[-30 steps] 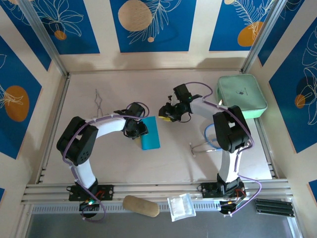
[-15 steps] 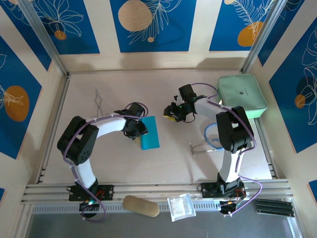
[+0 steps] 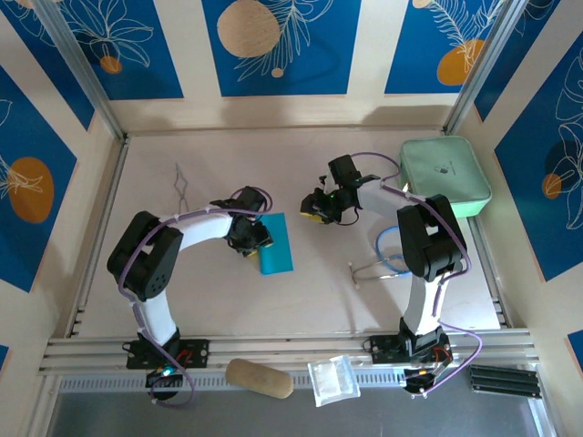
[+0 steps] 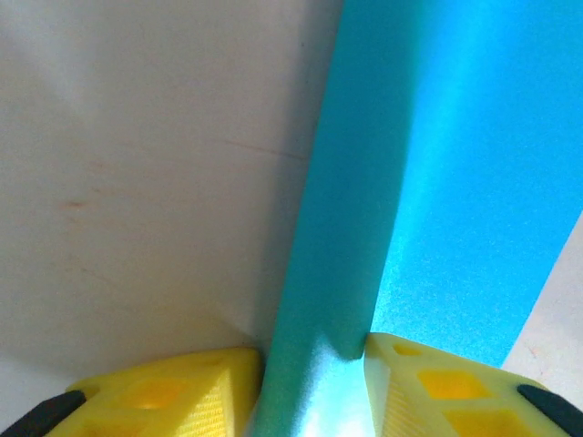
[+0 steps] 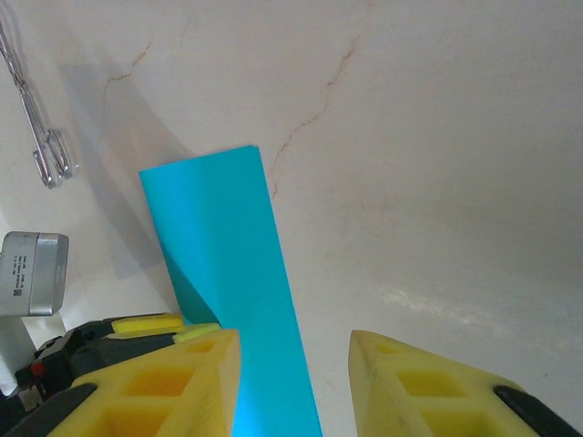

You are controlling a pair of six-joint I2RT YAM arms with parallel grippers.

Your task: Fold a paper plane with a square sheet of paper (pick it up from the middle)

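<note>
We see left gripper [image 4: 314, 364] parted around the edge of the folded square sheet of paper [image 3: 276, 244] mid-desk; right gripper [image 5: 293, 341] parted, empty, near it.

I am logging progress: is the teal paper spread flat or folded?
Folded. The square sheet of paper is a narrow rectangle, and the left gripper has its parted fingers either side of one long edge.

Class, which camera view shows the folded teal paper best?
Top external: the folded teal paper appears as a rectangle with nearly its whole outline visible. Right wrist shows its far end larger, the near part cut off. Left wrist shows a close-up strip between the left gripper's fingers.
</note>
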